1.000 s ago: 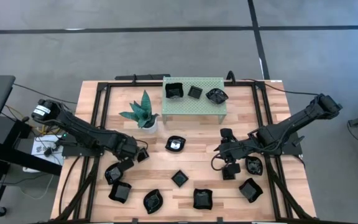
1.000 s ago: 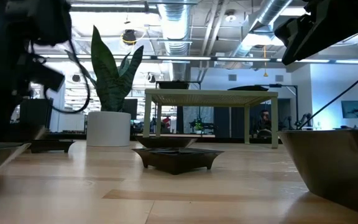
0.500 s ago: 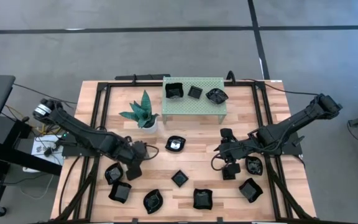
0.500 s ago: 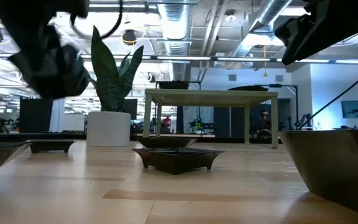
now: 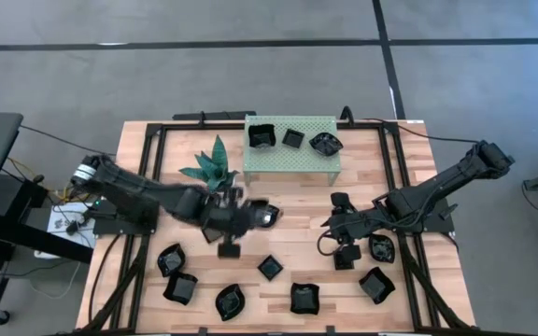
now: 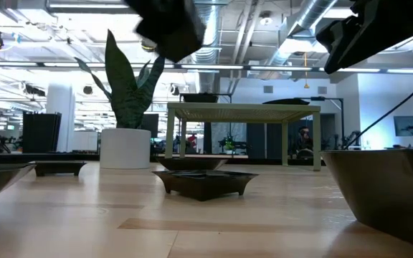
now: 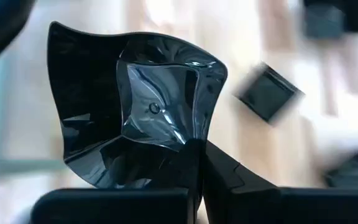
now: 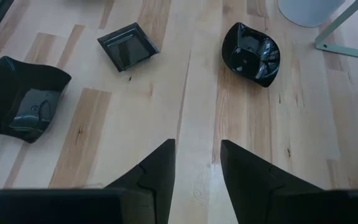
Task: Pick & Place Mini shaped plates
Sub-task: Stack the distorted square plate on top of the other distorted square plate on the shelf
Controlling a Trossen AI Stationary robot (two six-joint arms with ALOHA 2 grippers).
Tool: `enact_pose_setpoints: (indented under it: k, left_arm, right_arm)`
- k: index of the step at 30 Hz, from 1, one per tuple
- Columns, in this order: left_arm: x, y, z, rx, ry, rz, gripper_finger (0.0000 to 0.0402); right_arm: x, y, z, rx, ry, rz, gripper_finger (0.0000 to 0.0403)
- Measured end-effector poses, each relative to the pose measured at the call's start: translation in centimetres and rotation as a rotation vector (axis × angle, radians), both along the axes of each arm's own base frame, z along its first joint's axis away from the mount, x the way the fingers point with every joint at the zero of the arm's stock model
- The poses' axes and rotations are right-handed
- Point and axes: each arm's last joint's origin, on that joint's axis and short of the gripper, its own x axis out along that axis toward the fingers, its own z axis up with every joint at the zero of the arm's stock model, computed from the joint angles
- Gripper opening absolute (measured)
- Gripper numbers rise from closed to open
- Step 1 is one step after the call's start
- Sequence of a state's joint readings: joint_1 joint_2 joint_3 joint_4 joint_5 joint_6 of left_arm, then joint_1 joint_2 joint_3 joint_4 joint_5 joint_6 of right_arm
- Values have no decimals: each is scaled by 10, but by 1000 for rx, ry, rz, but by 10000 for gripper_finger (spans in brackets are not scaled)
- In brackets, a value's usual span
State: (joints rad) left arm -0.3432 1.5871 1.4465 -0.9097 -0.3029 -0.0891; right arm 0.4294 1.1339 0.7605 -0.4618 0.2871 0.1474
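Note:
The mini shaped plates are glossy black dishes. Three sit on the green shelf (image 5: 292, 157). Several rest on their bases on the table's near half, among them a square one (image 5: 269, 268) and a rounded one (image 5: 267, 215). My left gripper (image 5: 241, 220) is shut on one wavy-rimmed plate (image 7: 142, 106), high above the table's middle beside the plant (image 5: 215, 168); it shows as a dark blur (image 6: 167, 25) in the low view. My right gripper (image 8: 197, 168) is open and hovers over bare wood right of the middle (image 5: 336, 226). My left gripper pinches the plate's rim (image 7: 188, 146) between its two fingers, at the edge nearest the wrist. The plate sticks out beyond the fingertips with its hollow side turned to the wrist camera. It is lifted clear of the table.
The plant's white pot (image 6: 125, 148) and the shelf's legs (image 6: 172, 140) stand on the far half. Two plates (image 5: 381, 247) (image 5: 376, 283) lie near the right gripper. Black frame rails (image 5: 143, 187) run along the table's left and right sides.
My left gripper, keeping its plate, has swung from beside the left-hand plates toward the table's right and risen, and is now near the middle by the plant.

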Motion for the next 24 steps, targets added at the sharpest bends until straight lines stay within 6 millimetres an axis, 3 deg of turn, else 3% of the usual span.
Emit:
enact_pose_setpoints:
  k: [4,9,15,19,24]
  left_arm:
    - [13,41,14,139,-31,14,7]
    - [29,109,23,263,-113,104,8]
    - [22,179,25,265,-110,279,6]
    - [23,201,17,218,-96,251,8]
    - [38,209,3,241,-88,174,6]
  right_arm:
    - [0,0,0,0,0,0,123]
    - [0,0,0,0,0,0,123]
    - [0,0,0,0,0,0,123]
    - [0,0,0,0,0,0,123]
    - [0,0,0,0,0,1,123]
